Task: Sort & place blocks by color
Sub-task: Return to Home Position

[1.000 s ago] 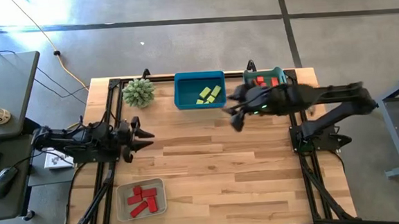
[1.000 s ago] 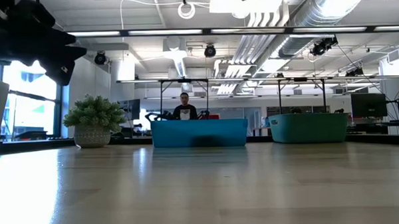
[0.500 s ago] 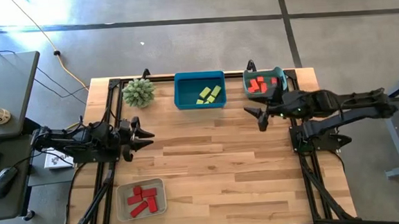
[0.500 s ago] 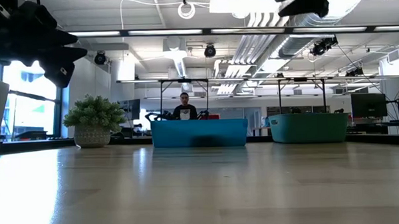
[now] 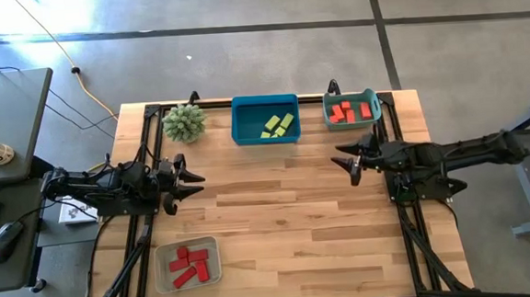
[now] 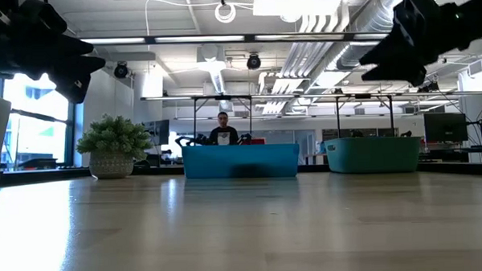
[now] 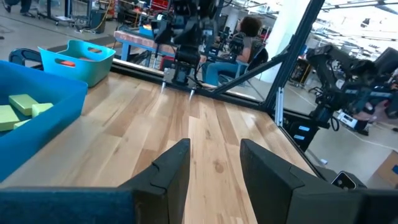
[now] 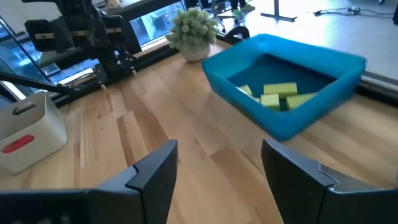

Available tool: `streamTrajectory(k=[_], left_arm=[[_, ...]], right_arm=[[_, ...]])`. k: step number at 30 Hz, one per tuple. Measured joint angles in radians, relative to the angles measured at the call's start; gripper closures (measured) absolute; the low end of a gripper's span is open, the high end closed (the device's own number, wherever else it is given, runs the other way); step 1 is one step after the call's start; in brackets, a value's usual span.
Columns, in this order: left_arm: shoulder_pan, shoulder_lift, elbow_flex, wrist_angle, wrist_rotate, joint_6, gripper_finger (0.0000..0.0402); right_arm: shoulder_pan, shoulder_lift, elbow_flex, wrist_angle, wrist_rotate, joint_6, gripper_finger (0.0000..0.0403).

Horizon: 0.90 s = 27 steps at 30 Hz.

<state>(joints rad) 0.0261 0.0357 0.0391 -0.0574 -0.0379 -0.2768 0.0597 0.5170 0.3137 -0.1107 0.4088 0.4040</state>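
Pale wood makes up the counter, and no block lies loose on it, which I take to mean the sorting is finished; nearest the front edge, the gray tray holds the red blocks, heaped together since that colour belongs there; farther in, the left gripper hangs over its own side, fingers spread with nothing between them; across from it the right gripper is over the right side, fingers likewise spread and empty, pointing toward the middle; the left looks parked and the right is still drawing back, as fits arms with nothing left to carry; along the far edge stand the plant, the blue bin with the yellow-green blocks, and the teal bin with the orange-red blocks, one colour to each container; beyond the counter, a person sits in the room.
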Motion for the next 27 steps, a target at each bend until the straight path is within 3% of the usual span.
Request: streamTrajectory(k=[7,15,27], left_arm=[[0.0,0.0,0.0,0.0,0.0,0.0,0.0273],[0.0,0.0,0.0,0.0,0.0,0.0,0.0273],[0.0,0.0,0.001,0.0,0.0,0.0,0.0273]], right_arm=[[0.0,-0.152,-0.16,0.082,-0.001,0.033,0.0182],[0.0,-0.297,-0.253,0.1,-0.013,0.032,0.0182],[0.0,-0.333,-0.291,0.143,-0.024,-0.021,0.0182]])
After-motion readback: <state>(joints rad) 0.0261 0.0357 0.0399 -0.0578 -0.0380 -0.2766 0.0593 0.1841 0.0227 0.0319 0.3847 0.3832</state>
